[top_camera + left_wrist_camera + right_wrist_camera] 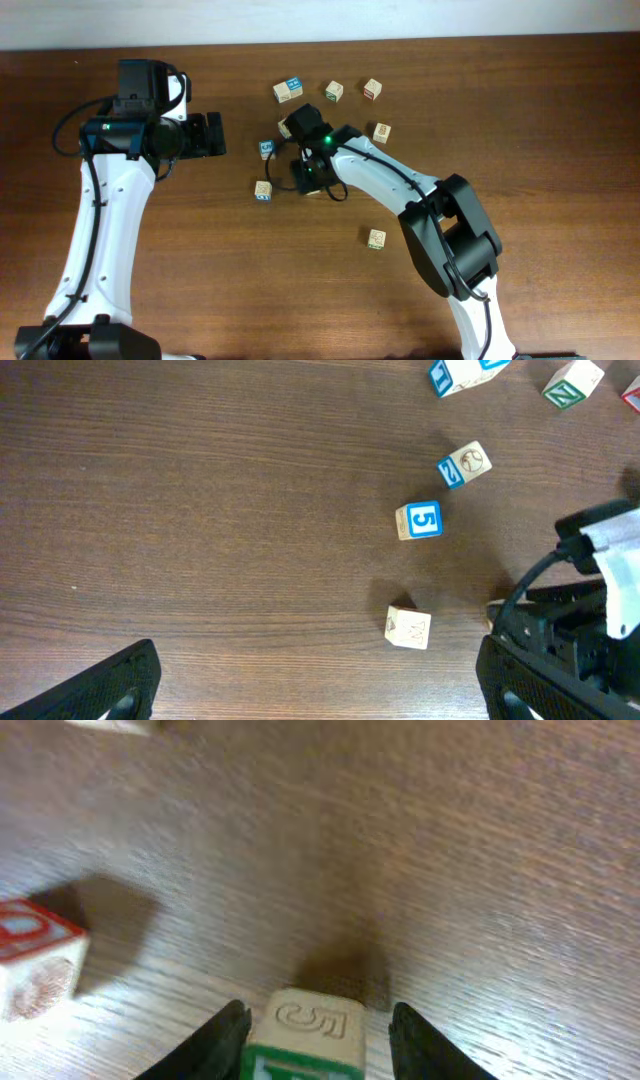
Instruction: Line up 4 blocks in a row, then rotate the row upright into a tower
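In the right wrist view a block (305,1038) with a green face and a pale embossed top sits on the table between my right gripper's (319,1013) fingers. The jaws are open, with a gap on the right side. From overhead, the right gripper (311,177) covers this block. Pale tan blocks lie at left (263,190), right (382,132) and near front (376,239). The left one also shows in the left wrist view as a tan block (408,628). My left gripper (214,135) hovers wide open and holds nothing, well left of the blocks (318,660).
Blue-faced cubes lie at the back (288,90) and left of the right gripper (266,149). A green-print cube (333,92) and a red-print cube (372,89) stand at the back. Another red-print cube (35,960) lies left of the right fingers. The right arm (440,215) spans the table's right side.
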`<control>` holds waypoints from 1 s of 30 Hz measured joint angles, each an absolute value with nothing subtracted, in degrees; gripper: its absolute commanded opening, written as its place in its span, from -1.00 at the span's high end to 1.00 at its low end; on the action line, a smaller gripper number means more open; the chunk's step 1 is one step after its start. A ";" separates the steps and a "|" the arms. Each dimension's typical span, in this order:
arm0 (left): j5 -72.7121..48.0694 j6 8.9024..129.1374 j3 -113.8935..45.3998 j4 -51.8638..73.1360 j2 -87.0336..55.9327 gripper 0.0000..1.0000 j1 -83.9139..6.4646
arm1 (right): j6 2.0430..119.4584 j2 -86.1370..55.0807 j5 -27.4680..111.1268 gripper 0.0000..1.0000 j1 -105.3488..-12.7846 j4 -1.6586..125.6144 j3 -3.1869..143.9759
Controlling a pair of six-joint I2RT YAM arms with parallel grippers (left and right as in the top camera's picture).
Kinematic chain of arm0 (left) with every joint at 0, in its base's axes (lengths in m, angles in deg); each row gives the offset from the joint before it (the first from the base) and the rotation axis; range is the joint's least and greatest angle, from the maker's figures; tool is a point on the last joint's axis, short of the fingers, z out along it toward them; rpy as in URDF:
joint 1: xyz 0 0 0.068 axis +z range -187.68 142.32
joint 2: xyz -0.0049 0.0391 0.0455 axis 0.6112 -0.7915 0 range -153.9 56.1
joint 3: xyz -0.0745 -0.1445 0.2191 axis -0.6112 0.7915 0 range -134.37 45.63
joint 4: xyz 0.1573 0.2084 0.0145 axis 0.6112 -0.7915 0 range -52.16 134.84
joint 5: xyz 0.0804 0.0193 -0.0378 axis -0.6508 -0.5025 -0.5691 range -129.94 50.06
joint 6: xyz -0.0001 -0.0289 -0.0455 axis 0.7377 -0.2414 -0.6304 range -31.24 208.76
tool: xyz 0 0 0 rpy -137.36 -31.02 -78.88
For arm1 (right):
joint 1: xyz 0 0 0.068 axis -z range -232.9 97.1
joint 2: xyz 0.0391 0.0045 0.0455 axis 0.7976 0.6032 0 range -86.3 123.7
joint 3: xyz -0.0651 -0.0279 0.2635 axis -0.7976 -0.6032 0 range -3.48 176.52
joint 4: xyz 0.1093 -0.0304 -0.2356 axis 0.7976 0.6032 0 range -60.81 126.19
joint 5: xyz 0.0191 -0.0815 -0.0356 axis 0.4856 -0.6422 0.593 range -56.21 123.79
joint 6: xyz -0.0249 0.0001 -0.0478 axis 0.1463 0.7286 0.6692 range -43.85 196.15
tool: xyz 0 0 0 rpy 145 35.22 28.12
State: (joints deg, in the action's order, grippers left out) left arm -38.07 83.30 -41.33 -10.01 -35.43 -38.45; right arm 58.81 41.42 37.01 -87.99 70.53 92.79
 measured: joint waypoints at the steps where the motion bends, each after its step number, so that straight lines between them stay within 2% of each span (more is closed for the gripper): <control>1: -38.07 83.30 -41.33 -9.99 -35.43 -0.98 -38.45 | 58.59 41.42 36.57 0.28 -87.99 71.32 92.79; 2: -38.07 83.28 -41.33 -9.99 -35.43 -0.99 -38.45 | 57.89 41.42 36.27 0.31 -87.99 72.26 92.79; 5: -38.07 83.28 -41.33 -10.01 -35.43 -0.99 -38.45 | 55.57 41.40 35.70 0.60 -87.99 73.31 92.96; 8: -38.07 83.28 -41.33 -10.03 -35.43 -0.99 -38.45 | 54.94 41.16 35.24 0.63 -87.99 84.65 100.00; 11: -38.07 83.28 -41.35 -9.85 -35.43 -0.98 -38.45 | 52.66 38.58 35.09 0.61 -87.99 102.34 111.65; 13: -38.07 83.30 -41.37 -9.94 -35.43 -0.98 -38.45 | 48.36 36.63 35.11 0.61 -87.99 108.48 112.02; 18: -38.07 83.28 -41.44 -10.01 -35.43 -0.98 -38.45 | 41.43 36.87 36.59 0.61 -88.06 97.88 87.48; 20: -38.07 83.28 -41.48 -9.99 -35.43 -0.98 -38.45 | 40.36 36.74 37.08 0.54 -88.06 96.79 86.01; 25: -38.07 83.28 -41.48 -9.99 -35.43 -0.98 -38.45 | 39.75 36.74 37.75 0.12 -88.06 96.39 85.64; 28: -38.07 83.28 -41.48 -9.99 -35.43 -0.98 -38.45 | 39.88 36.74 37.80 0.10 -88.06 96.79 85.53; 30: -38.09 83.28 -41.48 -9.96 -35.43 -0.98 -38.45 | 40.69 36.74 37.80 0.16 -88.04 98.73 86.27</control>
State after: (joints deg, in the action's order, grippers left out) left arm -38.09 83.28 -41.48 -9.96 -35.43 -38.45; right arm 40.69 36.74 37.80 -88.04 98.73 86.27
